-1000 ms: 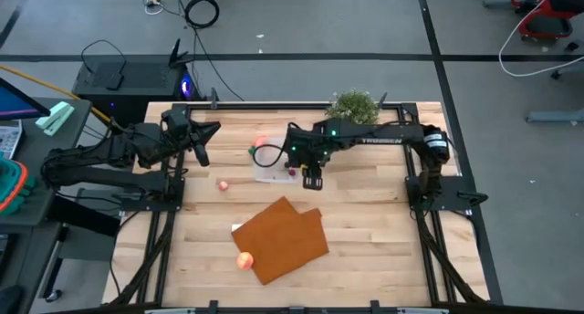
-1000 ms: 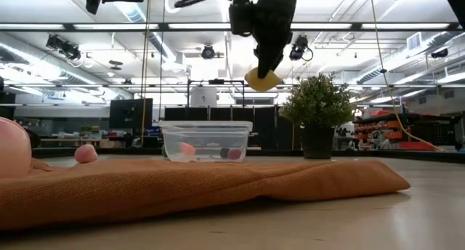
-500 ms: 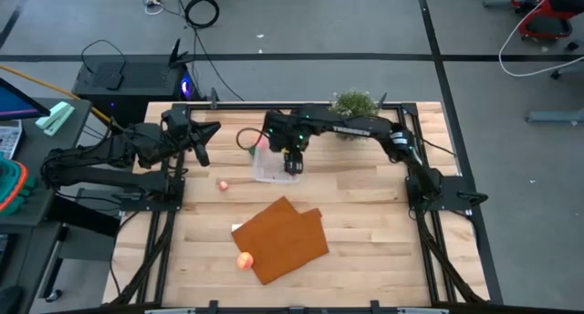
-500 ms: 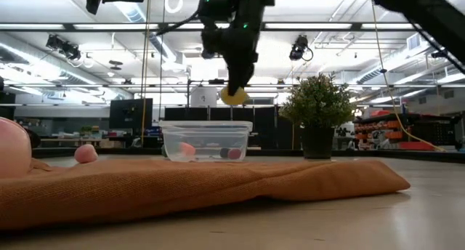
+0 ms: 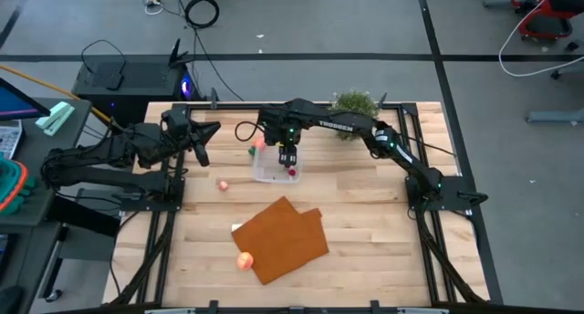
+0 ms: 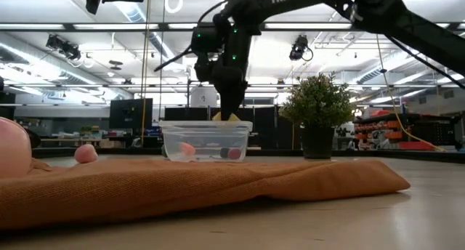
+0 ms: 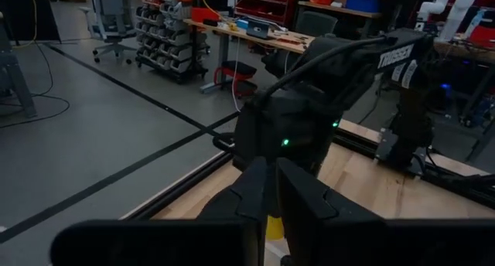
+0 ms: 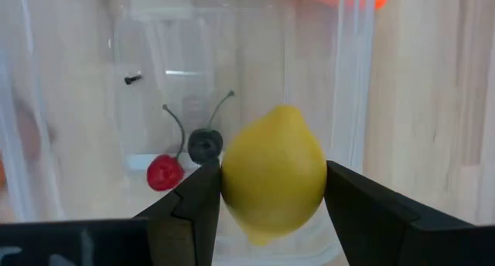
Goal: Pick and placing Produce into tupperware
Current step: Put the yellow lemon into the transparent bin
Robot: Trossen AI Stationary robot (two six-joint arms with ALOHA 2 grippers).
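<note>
Right wrist view: the lemon [image 8: 272, 173] is clamped in the right claw [image 8: 272, 190] just above the tupperware [image 8: 232, 80], so a release near its wall could bounce it out onto the table.

You have the tupperware [image 5: 274, 171] at the worktop's [image 5: 365, 214] back centre, the potted plant [image 5: 353, 104] behind-right of it, the mat [image 5: 285, 237] in front, and the right gripper [image 5: 287, 159] holding the lemon [image 8: 272, 173] above the tupperware.
</note>
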